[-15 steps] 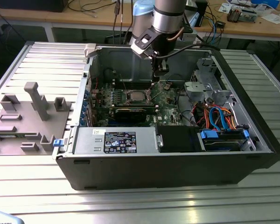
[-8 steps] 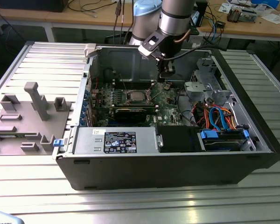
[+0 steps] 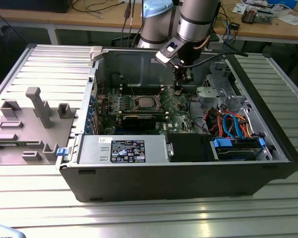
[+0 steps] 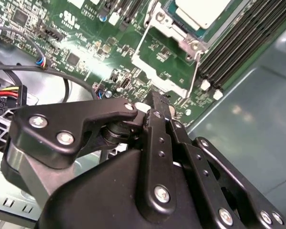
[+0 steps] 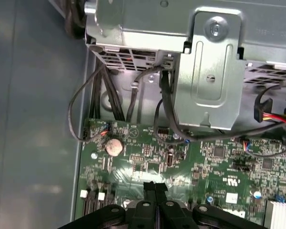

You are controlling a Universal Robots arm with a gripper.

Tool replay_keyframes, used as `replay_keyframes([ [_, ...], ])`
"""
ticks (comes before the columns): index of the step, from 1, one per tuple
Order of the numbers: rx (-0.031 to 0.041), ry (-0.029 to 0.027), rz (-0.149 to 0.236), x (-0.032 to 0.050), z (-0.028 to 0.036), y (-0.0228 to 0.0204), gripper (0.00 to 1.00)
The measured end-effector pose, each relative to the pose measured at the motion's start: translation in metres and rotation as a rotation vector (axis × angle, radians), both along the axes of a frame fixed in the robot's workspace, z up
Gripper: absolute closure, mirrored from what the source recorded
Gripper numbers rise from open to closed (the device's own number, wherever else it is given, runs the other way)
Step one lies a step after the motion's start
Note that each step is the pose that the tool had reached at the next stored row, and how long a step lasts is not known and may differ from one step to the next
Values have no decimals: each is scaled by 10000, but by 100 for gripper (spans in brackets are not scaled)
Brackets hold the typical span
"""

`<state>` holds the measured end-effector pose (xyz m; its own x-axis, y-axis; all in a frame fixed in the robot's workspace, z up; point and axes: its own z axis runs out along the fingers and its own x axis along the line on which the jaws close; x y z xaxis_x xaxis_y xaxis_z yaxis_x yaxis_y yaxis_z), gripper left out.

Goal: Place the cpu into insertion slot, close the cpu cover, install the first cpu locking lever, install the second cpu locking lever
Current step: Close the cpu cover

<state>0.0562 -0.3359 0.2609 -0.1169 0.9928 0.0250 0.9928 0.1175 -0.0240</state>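
Note:
The cpu [image 4: 202,10], a silver-grey square, lies in the insertion slot [image 3: 141,102] on the green board. The cpu cover [image 4: 155,36], a thin metal frame with a cut-out centre, is swung open beside the slot, and green board shows through its middle. A thin lever rod [image 4: 196,71] runs along the frame's edge. My gripper [image 3: 178,90] hangs over the board on the exterior view's right of the slot. Its black fingertips [image 5: 151,187] are pressed together with nothing between them. In the second wrist view the gripper [image 4: 155,99] ends just short of the open cover.
Long memory slots [image 4: 238,52] run beside the socket. A metal drive cage [image 5: 214,71] and black cables [image 5: 167,109] stand close to the gripper. A coin battery [image 5: 113,146] sits on the board. The case walls [image 3: 188,178] enclose the work area. A grey fixture [image 3: 35,106] stands on the slatted table.

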Motion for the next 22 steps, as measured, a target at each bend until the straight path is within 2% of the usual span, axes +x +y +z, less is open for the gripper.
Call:
replay_keyframes([
  [5, -1, 28, 0, -1, -80, 0, 89],
  [14, 0, 27, 1, -64, -82, 0, 89],
  [22, -1, 27, -2, -71, -81, 0, 89],
])
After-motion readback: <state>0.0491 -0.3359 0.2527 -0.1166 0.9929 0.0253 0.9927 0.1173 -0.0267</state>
